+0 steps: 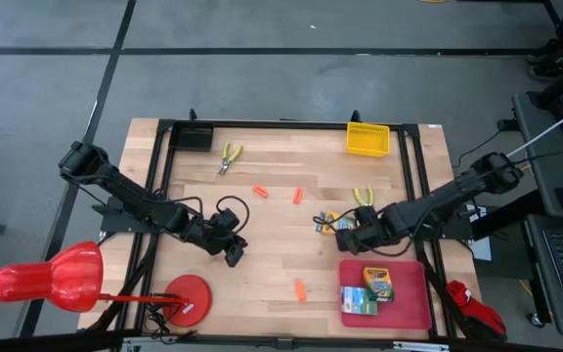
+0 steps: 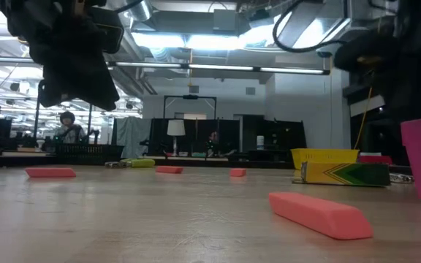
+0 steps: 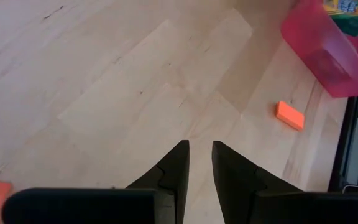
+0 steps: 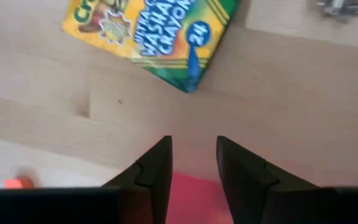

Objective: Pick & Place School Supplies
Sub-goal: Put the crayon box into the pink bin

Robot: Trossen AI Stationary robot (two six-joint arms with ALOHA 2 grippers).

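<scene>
- We saw a yellow-and-green crayon box [image 4: 151,34] lying flat on the desk [image 1: 272,254], just ahead of the right end effector [image 4: 192,152], whose fingers stood slightly apart and empty.
- Two more crayon boxes [image 1: 369,289] lay in the red tray [image 1: 411,311].
- Orange stubs [image 1: 300,290] were scattered over the desk; yellow-handled pliers [image 1: 229,155] lay near its far edge.
- The left end effector [image 3: 199,158] hovered mid-desk, fingers narrowly apart, holding nothing.
</scene>
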